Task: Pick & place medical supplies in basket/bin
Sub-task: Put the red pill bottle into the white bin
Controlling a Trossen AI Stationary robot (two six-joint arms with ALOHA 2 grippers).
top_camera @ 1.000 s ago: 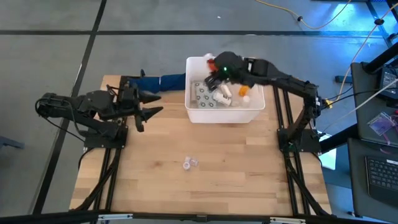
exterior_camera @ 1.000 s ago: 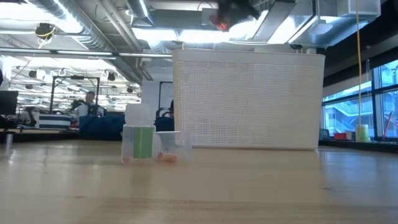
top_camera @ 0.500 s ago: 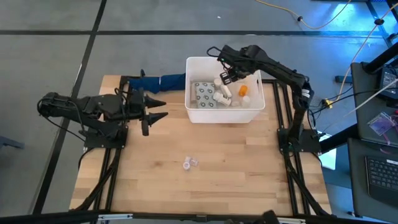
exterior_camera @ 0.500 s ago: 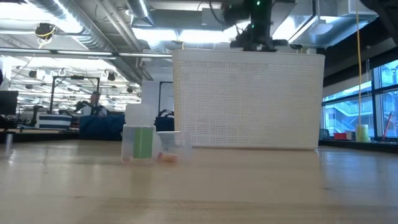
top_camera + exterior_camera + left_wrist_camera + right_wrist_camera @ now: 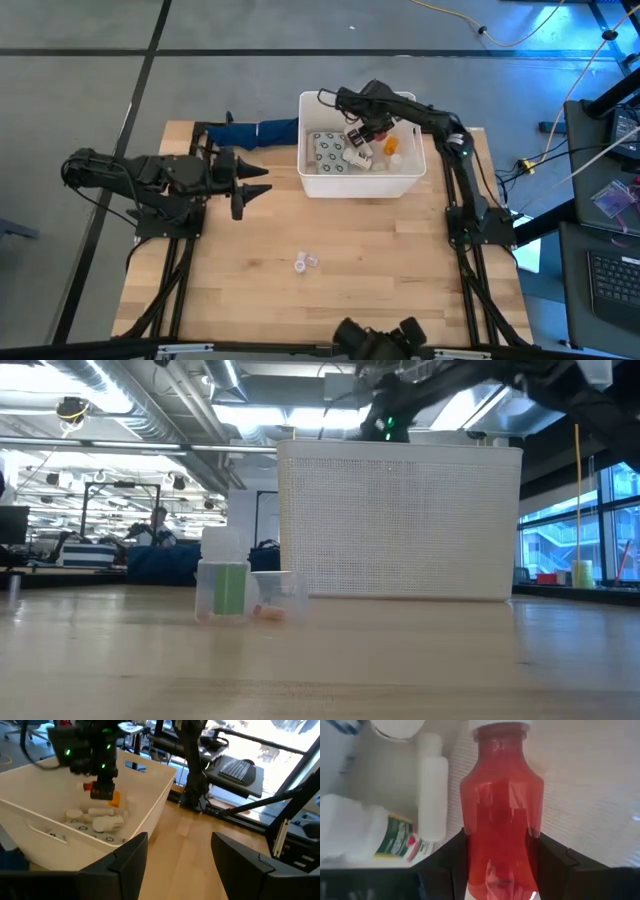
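The white basket (image 5: 360,186) stands at the table's far middle and holds white bottles, an orange-capped bottle (image 5: 392,146) and a grey dotted packet (image 5: 325,150). My right gripper (image 5: 365,128) reaches down into it, shut on a red bottle (image 5: 500,805), which the left wrist view also shows (image 5: 101,793). Two tiny clear bottles (image 5: 306,263), one standing and one lying on its side, are on the bare wood near the table's middle. My left gripper (image 5: 258,188) hovers open, left of the basket, with nothing between its fingers. My right gripper pinches the red bottle's body (image 5: 470,845) between its two fingers, one on each side. The fingers come from above, pointing steeply down onto the bottle. The bottle lies crosswise between them inside the basket, its white cap (image 5: 500,724) off to one side; whether the cap touches the basket's floor I cannot tell.
A dark blue cloth bundle (image 5: 255,132) lies on the table left of the basket's far corner. Open wood stretches from the basket toward the near edge. In the low view the basket's mesh wall (image 5: 400,525) hides its contents; a person sits far off in the room.
My right gripper has come down from high over the basket into it, tipping from near level to steeply downward, carrying the red bottle with it.
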